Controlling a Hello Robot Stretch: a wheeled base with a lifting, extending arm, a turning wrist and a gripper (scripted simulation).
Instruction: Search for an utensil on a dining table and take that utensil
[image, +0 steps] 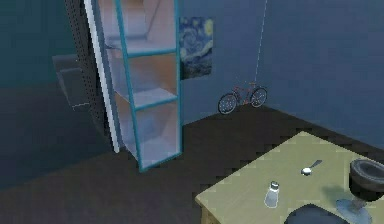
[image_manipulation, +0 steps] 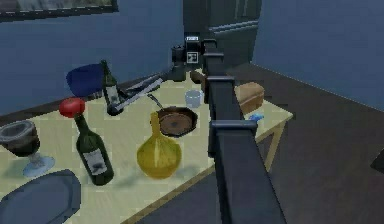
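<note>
In the arm side view the arm (image_manipulation: 238, 165) rose from the bottom edge. Nearest on the pale dining table (image_manipulation: 125, 140) lay a dark plate (image_manipulation: 40, 195) at the frame's 8 o'clock, with a wine glass (image_manipulation: 20, 140) just beyond it. A green bottle (image_manipulation: 92, 148), with something red behind its neck, and a yellow vase (image_manipulation: 158, 152) stood upright left of the arm, and a dark pan (image_manipulation: 177, 120) sat at the vase's 1 o'clock. Farther out, the gripper (image_manipulation: 118, 100) lay toward the frame's 12 o'clock over the tabletop, with a blue bowl (image_manipulation: 85, 78) and a dark bottle (image_manipulation: 108, 80) off to its left. Whether its fingers stood apart or together could not be told, nor whether it held anything. A loaf of bread (image_manipulation: 248, 95) lay near the table's far corner, at the pan's 2 o'clock. In the forward view the table's corner showed at 5 o'clock. It bore a shaker (image: 271, 193) and, at the shaker's 1 o'clock, the utensil: a small spoon (image: 312, 168) lying flat, apart from a dark bowl (image: 368, 178) at the right edge. Beyond stood a teal-framed shelf (image: 150, 90), then a bicycle (image: 244, 98) by the far wall and a painting (image: 197, 47) at 12 o'clock.
</note>
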